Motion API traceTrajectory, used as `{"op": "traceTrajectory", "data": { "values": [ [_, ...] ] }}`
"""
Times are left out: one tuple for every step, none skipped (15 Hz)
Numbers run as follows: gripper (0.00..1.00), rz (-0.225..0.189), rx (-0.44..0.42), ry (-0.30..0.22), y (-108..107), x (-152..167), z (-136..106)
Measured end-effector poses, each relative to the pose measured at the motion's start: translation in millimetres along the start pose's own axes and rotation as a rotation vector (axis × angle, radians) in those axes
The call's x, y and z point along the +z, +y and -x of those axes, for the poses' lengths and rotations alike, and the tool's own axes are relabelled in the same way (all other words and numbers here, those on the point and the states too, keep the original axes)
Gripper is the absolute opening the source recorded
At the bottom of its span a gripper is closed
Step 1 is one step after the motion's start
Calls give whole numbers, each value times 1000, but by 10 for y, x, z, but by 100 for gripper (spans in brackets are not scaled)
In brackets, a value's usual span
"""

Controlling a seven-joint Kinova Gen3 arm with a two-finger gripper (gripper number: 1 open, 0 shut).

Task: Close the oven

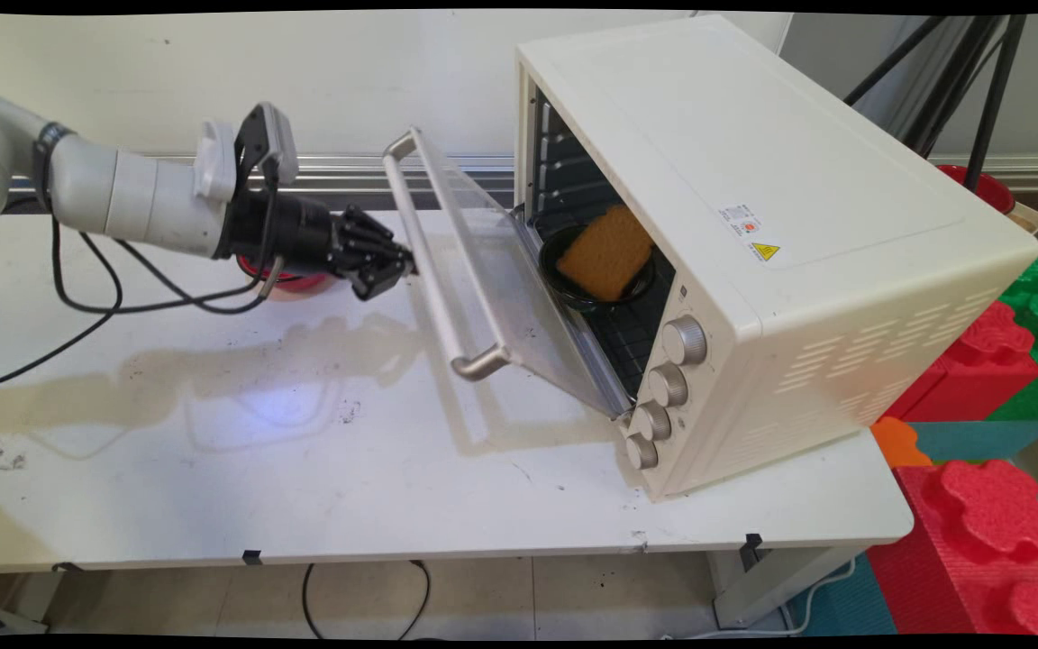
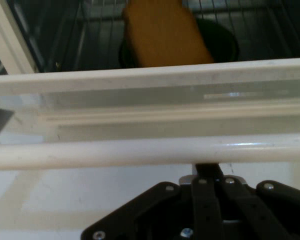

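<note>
Main view shows a boxy cream metal toaster oven (image 1: 753, 225) at frame right, its glass door (image 1: 492, 279) half lowered. Inside, a golden-brown slice of bread leans in a round black pan (image 1: 596, 275) on the wire rack. Left of centre, the black gripper (image 1: 390, 266), fingers pressed together, touches the door's smooth metal handle bar (image 1: 433, 261).

bright even light | arm's soft shadow on table (image 1: 213, 469) | hand view blurred
</note>
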Motion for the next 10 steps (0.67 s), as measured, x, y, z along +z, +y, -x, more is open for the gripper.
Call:
{"op": "traceTrajectory", "data": {
  "values": [
    [0, -4, 1, 17, -12, 2, -81],
    [0, -7, 1, 28, -20, 2, -138],
    [0, -10, 2, 38, -28, 3, -185],
    [0, -13, 2, 47, -36, 4, -231],
    [0, -16, 2, 57, -46, 4, -283],
    [0, -18, 2, 64, -52, 3, -317],
    [0, -21, 3, 73, -61, 2, -364],
    [0, -23, 4, 79, -68, 1, -395],
    [0, -26, 5, 87, -79, -2, -439],
    [0, -28, 6, 93, -86, -3, -466]
  ]
}}
